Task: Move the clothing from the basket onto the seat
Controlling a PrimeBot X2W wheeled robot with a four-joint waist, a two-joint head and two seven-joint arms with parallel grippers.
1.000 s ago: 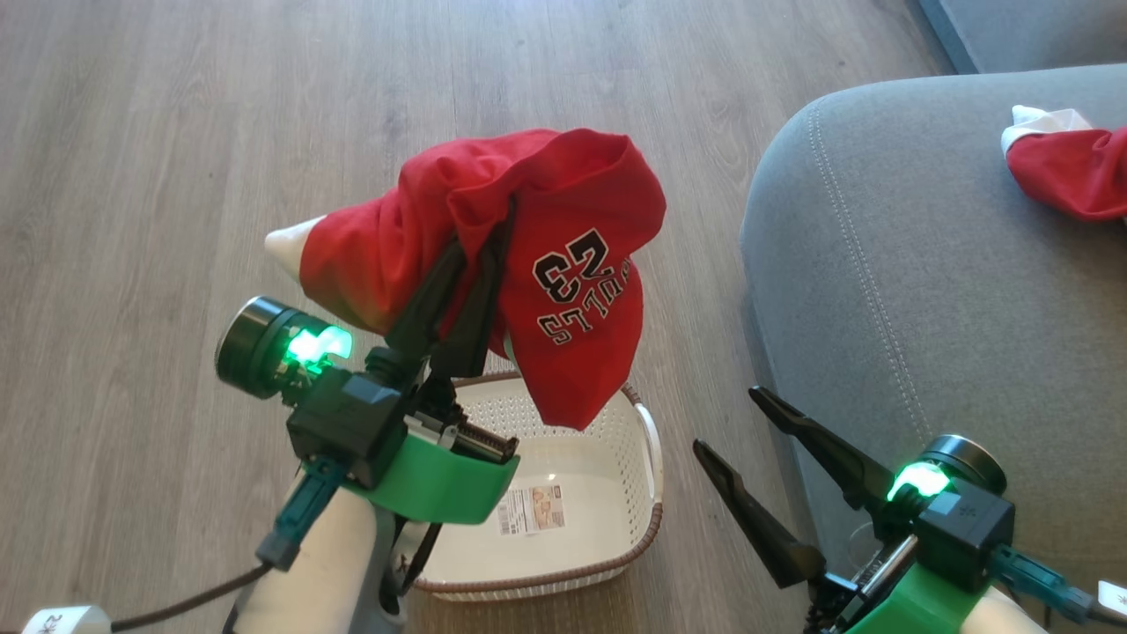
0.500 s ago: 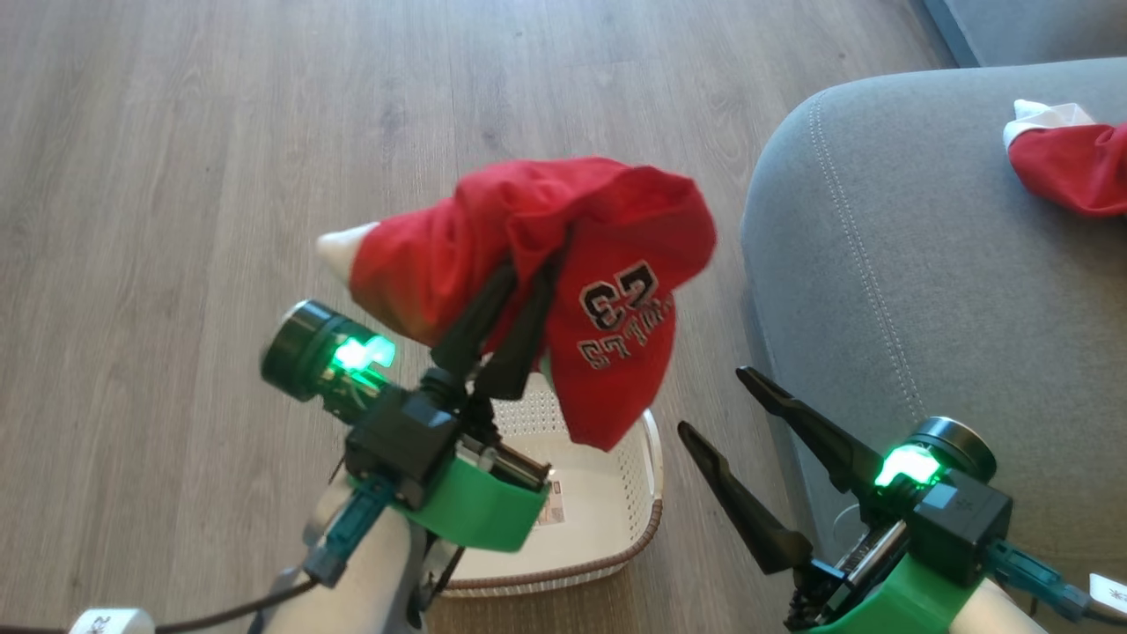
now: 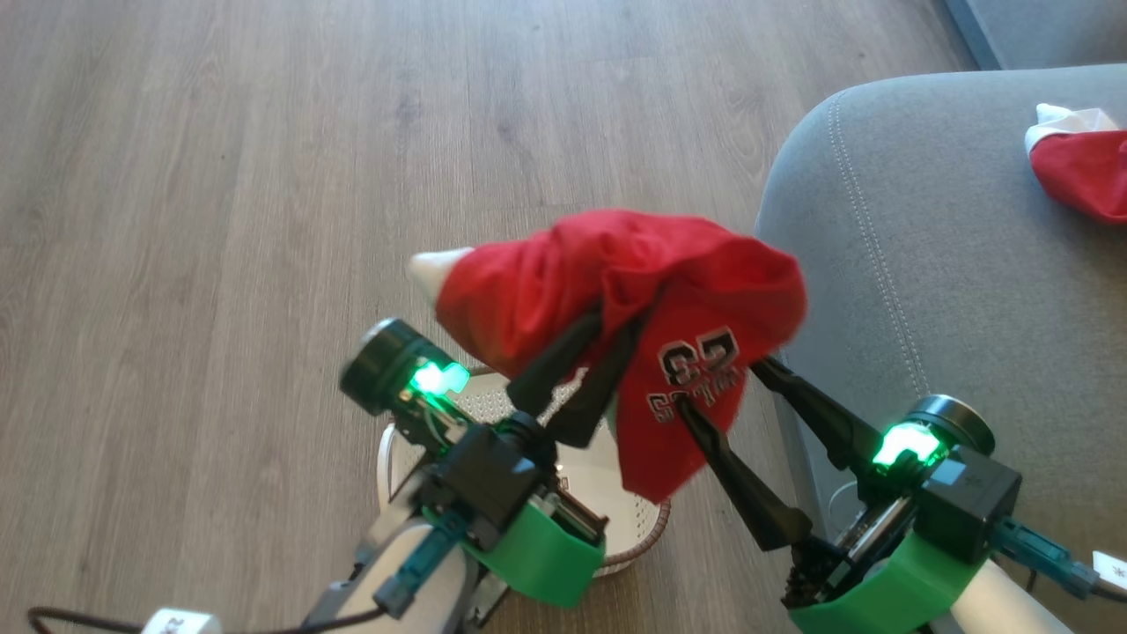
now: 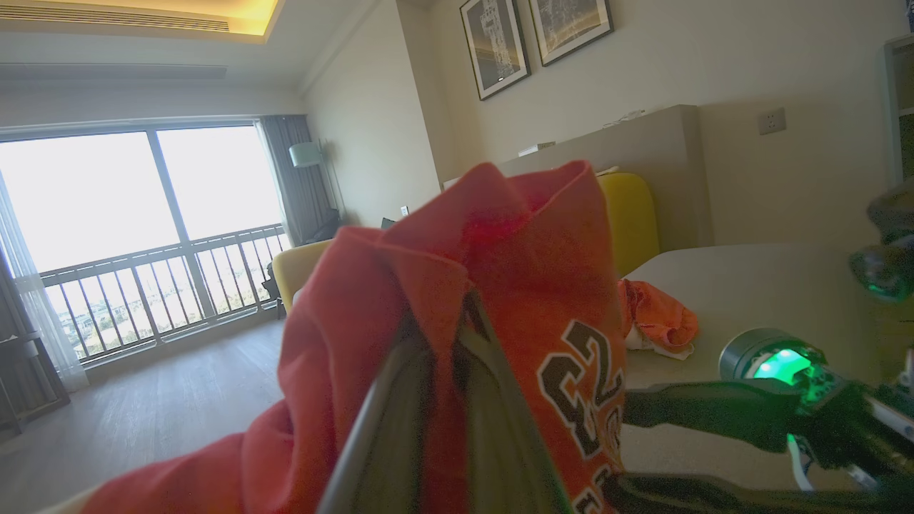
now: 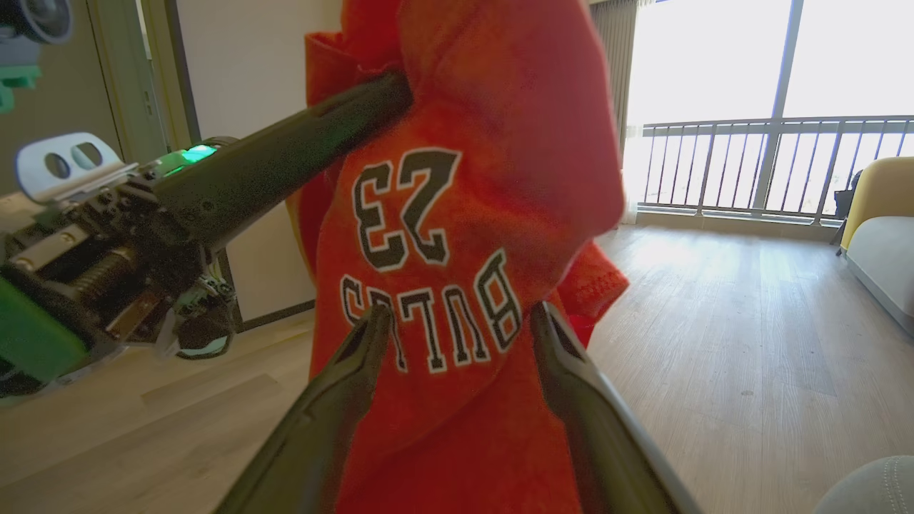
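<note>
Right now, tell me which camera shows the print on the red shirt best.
The right wrist view: the red shirt hangs ahead, its print whole and sharp, upside down. The head view shows it small and blurred; the left wrist view catches it sidelong, partly cut off.

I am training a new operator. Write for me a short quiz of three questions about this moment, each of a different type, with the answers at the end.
1. True or false: the left gripper is shut on the red garment printed with 23 and holds it up in the air.
2. Fill the blank: the right gripper, its fingertips at the hanging cloth, is ____ (open or shut).
3. Where does the second red garment lie?
A) in the left gripper
B) on the grey seat
C) in the right gripper

Key: 1 true; 2 open; 3 B.
</note>
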